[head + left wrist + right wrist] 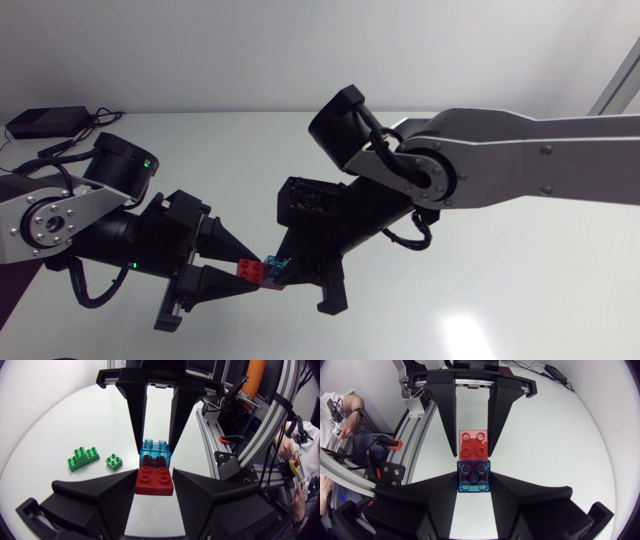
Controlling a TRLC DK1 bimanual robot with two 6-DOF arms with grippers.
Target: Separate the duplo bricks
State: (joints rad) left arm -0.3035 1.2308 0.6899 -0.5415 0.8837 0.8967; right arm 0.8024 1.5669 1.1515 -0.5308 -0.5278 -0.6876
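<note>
Over the bench, my left tool pinches the red brick and my right tool pinches the clear blue brick, the tools meeting tip to tip. The two bricks look joined, so I judge the pull apart is yet to come. A stepped green piece and a small green brick lie just apart on the bench.

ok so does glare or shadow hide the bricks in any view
Head view: one glare patch on the table, well clear of the red brick and blue brick, which look dim. Left wrist view: both evenly lit, as are the larger green piece and small green brick on the bright tabletop. Right wrist view: both plain, no glare on them.
</note>
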